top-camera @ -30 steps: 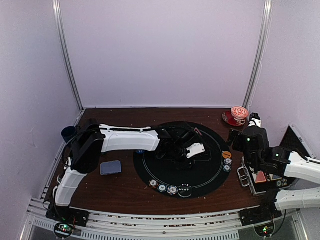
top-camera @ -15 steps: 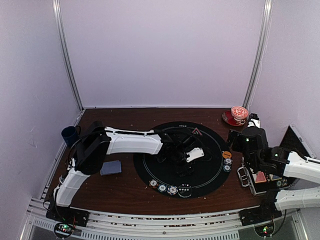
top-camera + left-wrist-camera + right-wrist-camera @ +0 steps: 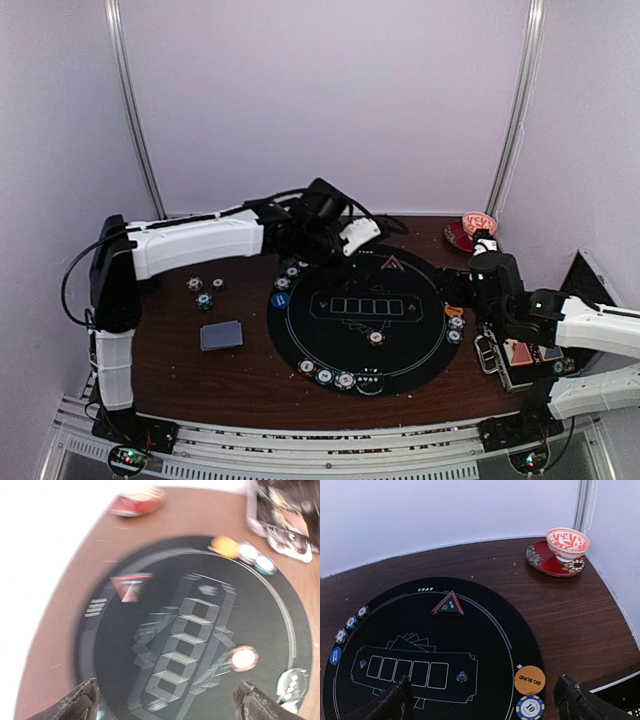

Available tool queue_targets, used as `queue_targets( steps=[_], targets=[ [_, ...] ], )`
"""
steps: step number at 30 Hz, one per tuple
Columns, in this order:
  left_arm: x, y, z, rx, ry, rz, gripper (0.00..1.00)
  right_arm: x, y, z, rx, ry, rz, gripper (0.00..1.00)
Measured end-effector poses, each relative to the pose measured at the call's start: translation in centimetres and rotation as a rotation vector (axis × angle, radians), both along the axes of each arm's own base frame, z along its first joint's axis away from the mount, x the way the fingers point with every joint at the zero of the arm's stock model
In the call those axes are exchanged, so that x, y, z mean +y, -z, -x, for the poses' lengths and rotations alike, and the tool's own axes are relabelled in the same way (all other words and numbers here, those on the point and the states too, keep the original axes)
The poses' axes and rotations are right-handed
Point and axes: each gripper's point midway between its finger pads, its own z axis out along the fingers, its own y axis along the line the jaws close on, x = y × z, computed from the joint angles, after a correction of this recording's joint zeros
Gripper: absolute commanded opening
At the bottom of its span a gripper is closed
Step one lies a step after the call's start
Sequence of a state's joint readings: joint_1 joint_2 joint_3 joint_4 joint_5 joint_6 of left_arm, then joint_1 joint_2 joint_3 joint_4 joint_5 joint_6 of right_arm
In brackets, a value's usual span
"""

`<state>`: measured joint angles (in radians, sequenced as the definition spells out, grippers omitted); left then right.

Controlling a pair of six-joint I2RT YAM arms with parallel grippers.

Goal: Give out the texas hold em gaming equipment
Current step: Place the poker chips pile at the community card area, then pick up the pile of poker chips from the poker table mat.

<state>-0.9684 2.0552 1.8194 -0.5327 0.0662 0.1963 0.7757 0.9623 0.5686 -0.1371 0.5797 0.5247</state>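
The round black mat [image 3: 420,350] carries a red-edged chip [image 3: 376,338] [image 3: 243,658] lying alone near its middle. More chips line the front rim [image 3: 334,378], the right rim [image 3: 455,329] below an orange disc [image 3: 453,310] [image 3: 529,680], and the left rim [image 3: 287,277] above a blue disc [image 3: 280,299]. The red triangle marker [image 3: 391,264] [image 3: 448,603] sits at the far side. Three chips [image 3: 204,292] and the card deck [image 3: 221,335] lie left of the mat. My left gripper [image 3: 345,240] [image 3: 169,707] hangs open and empty above the mat's far-left rim. My right gripper [image 3: 470,285] [image 3: 485,702] is open and empty by the right rim.
A red-patterned cup and saucer [image 3: 478,228] [image 3: 567,542] stand in the far right corner. A small metal case [image 3: 515,360] sits at the near right under my right arm. White walls close in the table's back and sides.
My left gripper opened and let go of the red-edged chip on the mat's middle. The arm then rose and swung back to the far left, uncovering chips on the left.
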Motion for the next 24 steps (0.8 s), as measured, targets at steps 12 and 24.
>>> queue_targets(
  steps=[12, 24],
  targets=[
    [22.5, -1.8, -8.8, -0.032, -0.425, 0.057, 0.98, 12.6, 7.4, -0.4, 0.28, -0.324, 0.11, 1.0],
    [30.4, 3.4, -6.1, -0.001, -0.538, 0.061, 0.98, 17.3, 13.6, 2.0, 0.499, -0.477, 0.169, 0.97]
  ],
)
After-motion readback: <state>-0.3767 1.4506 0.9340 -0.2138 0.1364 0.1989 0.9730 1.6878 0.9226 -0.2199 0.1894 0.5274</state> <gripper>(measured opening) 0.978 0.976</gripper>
